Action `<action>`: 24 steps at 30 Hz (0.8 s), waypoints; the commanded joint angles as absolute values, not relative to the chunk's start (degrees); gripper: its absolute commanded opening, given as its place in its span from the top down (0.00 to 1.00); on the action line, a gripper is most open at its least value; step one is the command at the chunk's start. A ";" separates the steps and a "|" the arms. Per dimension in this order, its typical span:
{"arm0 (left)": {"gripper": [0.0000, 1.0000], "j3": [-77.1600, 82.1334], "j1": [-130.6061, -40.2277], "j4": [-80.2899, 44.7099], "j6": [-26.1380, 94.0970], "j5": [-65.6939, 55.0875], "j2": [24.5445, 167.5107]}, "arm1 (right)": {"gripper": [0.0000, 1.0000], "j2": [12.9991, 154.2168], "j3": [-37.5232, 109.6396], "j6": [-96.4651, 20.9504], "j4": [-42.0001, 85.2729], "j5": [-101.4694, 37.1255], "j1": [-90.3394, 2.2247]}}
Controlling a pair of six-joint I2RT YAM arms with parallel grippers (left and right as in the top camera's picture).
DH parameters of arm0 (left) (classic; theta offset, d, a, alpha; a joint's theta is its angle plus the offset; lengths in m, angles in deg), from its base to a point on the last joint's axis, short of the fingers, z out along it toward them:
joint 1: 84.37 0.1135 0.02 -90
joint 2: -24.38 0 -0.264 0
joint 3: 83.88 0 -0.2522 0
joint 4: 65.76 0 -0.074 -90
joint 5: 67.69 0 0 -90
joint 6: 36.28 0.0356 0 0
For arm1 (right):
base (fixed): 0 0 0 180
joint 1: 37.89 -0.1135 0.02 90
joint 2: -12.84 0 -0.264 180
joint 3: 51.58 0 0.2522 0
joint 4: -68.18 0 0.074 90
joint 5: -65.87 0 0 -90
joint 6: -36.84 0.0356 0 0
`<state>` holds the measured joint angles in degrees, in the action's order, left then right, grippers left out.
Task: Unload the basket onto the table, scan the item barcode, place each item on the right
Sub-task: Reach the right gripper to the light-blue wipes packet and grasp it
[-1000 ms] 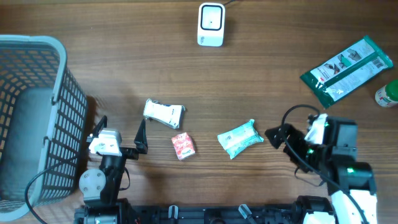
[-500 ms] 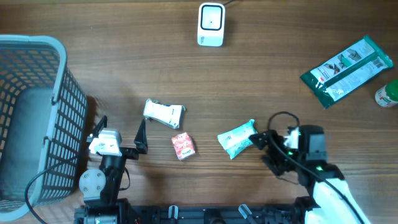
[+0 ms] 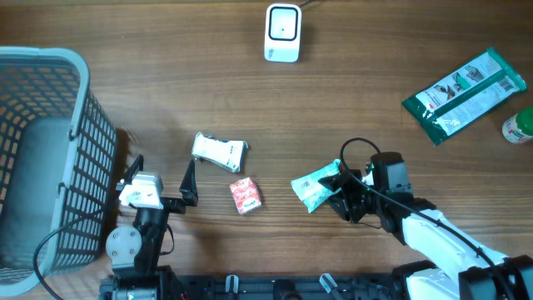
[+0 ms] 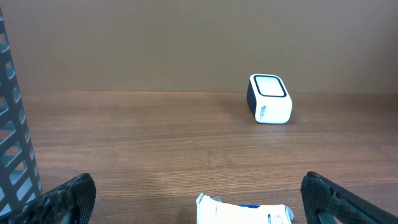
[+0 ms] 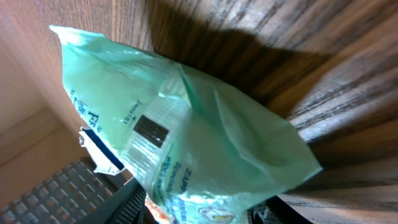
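A white barcode scanner (image 3: 282, 33) stands at the top centre of the wooden table (image 3: 166, 75). At lower right, the right gripper (image 3: 340, 190) meets the right end of a mint-green pouch (image 3: 314, 187) (whether it pinches is unclear). To the pouch's left lie a small red packet (image 3: 245, 197) and a white packet (image 3: 219, 152). The left gripper (image 3: 162, 177) is spread wide at lower left, beside a grey mesh basket (image 3: 92, 150).

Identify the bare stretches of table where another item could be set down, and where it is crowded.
Bare wood: between the basket and the barcode scanner; and the wide stretch bordered by that scanner, long green pack and mint packet. Crowded: the near edge, where left gripper, white packet, red packet, mint packet and right gripper line up.
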<state>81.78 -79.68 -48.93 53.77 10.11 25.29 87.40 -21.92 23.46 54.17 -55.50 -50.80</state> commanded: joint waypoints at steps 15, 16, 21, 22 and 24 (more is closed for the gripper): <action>0.00 82.02 -79.22 -48.73 53.22 10.19 25.18 | 0.96 91.60 -14.64 0.51 40.97 -29.17 -50.32; 0.00 82.02 -79.22 -48.73 53.22 10.19 25.18 | 0.95 90.18 -13.70 -1.08 39.70 -29.08 -50.32; 0.00 82.02 -79.22 -48.73 53.22 10.19 25.18 | 0.01 89.39 -13.72 -3.68 38.28 -26.11 -50.32; 0.00 82.02 -79.22 -48.73 53.22 10.19 25.18 | 0.01 89.39 -13.74 -3.68 38.30 -24.86 -50.32; 0.00 82.02 -79.22 -48.73 53.22 10.19 25.18 | 0.01 89.41 -13.94 -3.22 37.91 -22.94 -50.32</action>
<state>81.78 -79.68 -48.95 53.77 10.11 25.29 87.18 -10.99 -2.37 40.25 -31.51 -50.76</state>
